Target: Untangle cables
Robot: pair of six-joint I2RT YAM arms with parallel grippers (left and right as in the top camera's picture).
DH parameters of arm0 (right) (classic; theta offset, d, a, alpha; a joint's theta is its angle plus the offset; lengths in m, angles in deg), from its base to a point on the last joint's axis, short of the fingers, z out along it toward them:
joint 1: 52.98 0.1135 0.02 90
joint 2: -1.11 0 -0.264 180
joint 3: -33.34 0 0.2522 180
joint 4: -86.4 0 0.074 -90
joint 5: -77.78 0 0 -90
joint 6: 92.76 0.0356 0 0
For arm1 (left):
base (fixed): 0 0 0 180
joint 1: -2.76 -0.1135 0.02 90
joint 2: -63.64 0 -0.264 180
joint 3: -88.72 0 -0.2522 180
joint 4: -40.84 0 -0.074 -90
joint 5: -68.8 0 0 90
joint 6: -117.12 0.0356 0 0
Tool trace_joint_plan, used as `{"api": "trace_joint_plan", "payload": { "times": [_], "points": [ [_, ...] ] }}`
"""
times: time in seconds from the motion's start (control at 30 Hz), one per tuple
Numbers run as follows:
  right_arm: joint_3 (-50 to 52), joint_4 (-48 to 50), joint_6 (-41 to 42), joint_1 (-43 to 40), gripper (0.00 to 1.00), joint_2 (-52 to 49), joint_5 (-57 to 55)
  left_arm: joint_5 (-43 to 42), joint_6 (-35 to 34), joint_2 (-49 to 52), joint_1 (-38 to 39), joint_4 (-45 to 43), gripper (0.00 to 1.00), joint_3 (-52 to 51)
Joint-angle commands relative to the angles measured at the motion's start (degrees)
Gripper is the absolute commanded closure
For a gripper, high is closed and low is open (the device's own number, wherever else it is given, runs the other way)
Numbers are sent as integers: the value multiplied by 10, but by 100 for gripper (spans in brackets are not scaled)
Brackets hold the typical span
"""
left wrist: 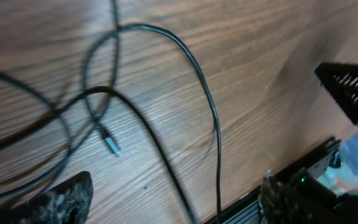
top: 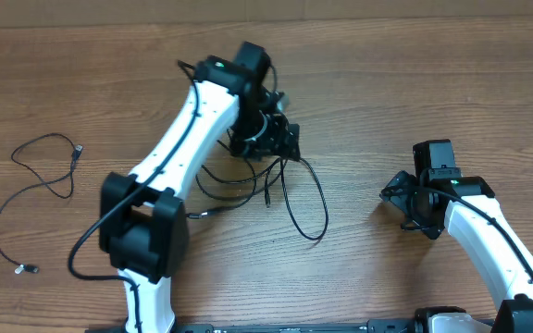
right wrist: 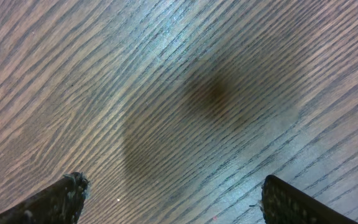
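Tangled cables [left wrist: 214, 115]: I see them just beneath my left gripper [left wrist: 173, 194], loops running near-right; it gapes empty. Right gripper [right wrist: 173, 199], well right, gapes empty too.

The table [top: 433, 83] is a warm mid-brown wood grain all over, with long streaky lines and a darker brown shadowy patch in the right wrist view. The cables [top: 308, 199] are plain black, same for the loose cable [top: 40, 176] near the table's left edge. One plug tip [left wrist: 112, 147] looks silver-grey. The left arm [top: 188, 129] and right arm [top: 489, 231] are white with black joints, each with a tiny green light [top: 218, 65]. The left fingers [left wrist: 61, 199] are black with grey speckles.
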Motion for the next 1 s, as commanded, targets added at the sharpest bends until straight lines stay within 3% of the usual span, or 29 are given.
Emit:
{"api": "trace_joint_plan", "payload": {
  "times": [0.0, 0.27, 0.33, 0.47, 0.5, 0.73, 0.97],
  "points": [
    [-11, 2, -3, -2, 12, 8, 1, -17, -6, 24, 16, 4, 20, 0],
    [-11, 2, -3, -2, 12, 8, 1, -17, -13, 38, 41, 10, 38, 0],
    [-11, 2, -3, -2, 12, 8, 1, -17, -13, 38, 42, 10, 50, 0],
    [-11, 2, -3, -2, 12, 8, 1, -18, -16, 38, 40, 8, 90, 0],
    [-11, 2, -3, -2, 12, 8, 1, -17, -22, 38, 39, 8, 95, 1],
    [-11, 2, -3, -2, 12, 8, 1, -17, -9, 37, 25, 20, 96, 70],
    [-11, 2, -3, -2, 12, 8, 1, 15, 55, 36, 19, 94, 96, 343]
  ]
}}
